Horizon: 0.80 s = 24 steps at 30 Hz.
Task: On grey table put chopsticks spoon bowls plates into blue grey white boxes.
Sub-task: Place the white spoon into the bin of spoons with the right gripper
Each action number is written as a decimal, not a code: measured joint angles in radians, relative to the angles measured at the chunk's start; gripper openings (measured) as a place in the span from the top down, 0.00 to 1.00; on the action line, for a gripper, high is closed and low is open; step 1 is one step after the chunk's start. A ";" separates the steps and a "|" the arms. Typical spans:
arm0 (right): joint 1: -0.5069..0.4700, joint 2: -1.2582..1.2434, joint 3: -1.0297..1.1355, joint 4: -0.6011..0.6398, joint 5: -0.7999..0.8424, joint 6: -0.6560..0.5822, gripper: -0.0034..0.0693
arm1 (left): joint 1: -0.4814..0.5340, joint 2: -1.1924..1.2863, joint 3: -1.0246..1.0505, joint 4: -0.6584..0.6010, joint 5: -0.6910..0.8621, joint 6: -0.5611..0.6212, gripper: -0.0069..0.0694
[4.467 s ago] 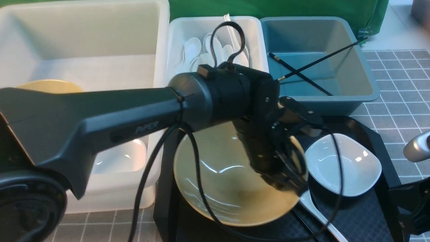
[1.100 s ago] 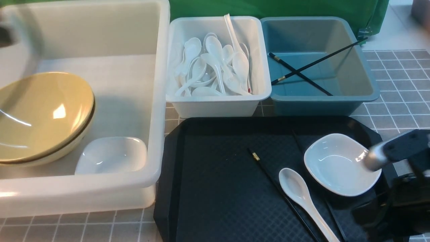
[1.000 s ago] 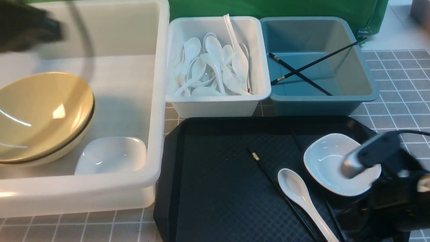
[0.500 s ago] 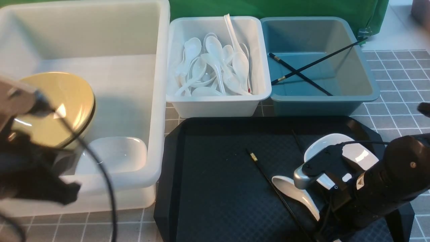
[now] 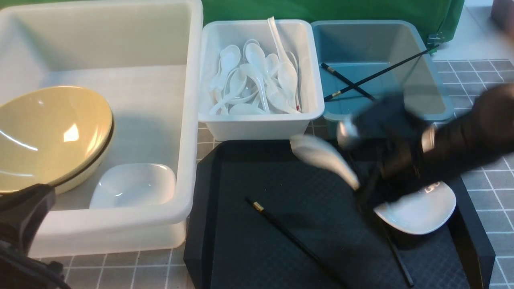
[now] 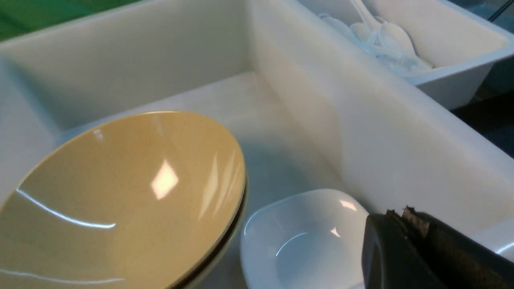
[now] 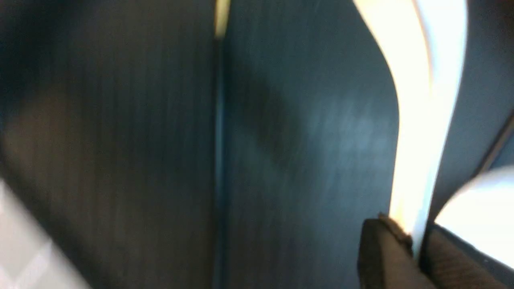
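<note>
— What stood around the spoon [image 5: 323,158]?

— The black tray [image 5: 225,249] lay under it, with two chopsticks [image 5: 289,235] loose on it. A plate [image 5: 421,214] sat at the tray's right, half hidden by the right arm. Past the tray's far edge were the white box [image 5: 261,128], heaped with spoons [image 5: 257,80], and the blue box [image 5: 361,40] with two crossed chopsticks [image 5: 379,72]. The arm's blur covered that box's near wall.

— And on the left?

— The big box [image 5: 192,100] held stacked bowls [image 5: 48,132] and a second plate [image 5: 132,184]. All of it sat on the grey table [image 5: 490,184].

— Did the wrist cameras add anything?

— The right one showed what the smeared front view could not: the spoon's handle pinched between two fingers [image 7: 381,261]. The left one showed the left pincer [image 6: 401,224] empty. Its pads looked pressed together, and its tips showed against the big box's rim, next to the second plate.

— Where was the spoon against the right pincer [image 5: 359,188]?

— It was gripped by the handle's end and raised off the tray. The scoop reached out from the tips toward the white box's near wall, just short of it.
</note>
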 joint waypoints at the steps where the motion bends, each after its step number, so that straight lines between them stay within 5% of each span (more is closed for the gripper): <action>1: 0.000 0.018 -0.044 0.008 -0.041 -0.014 0.83 | 0.000 -0.008 0.018 0.000 -0.038 0.000 0.92; 10: 0.000 0.395 -0.549 0.027 -0.297 0.006 0.78 | 0.000 -0.019 0.036 -0.019 -0.097 0.000 0.92; 17: -0.003 0.557 -0.798 -0.044 0.058 0.074 0.45 | 0.000 -0.020 0.036 -0.019 -0.082 0.000 0.92; 24: -0.016 0.350 -0.613 -0.155 0.247 0.174 0.50 | 0.000 -0.021 0.036 -0.020 -0.073 0.000 0.92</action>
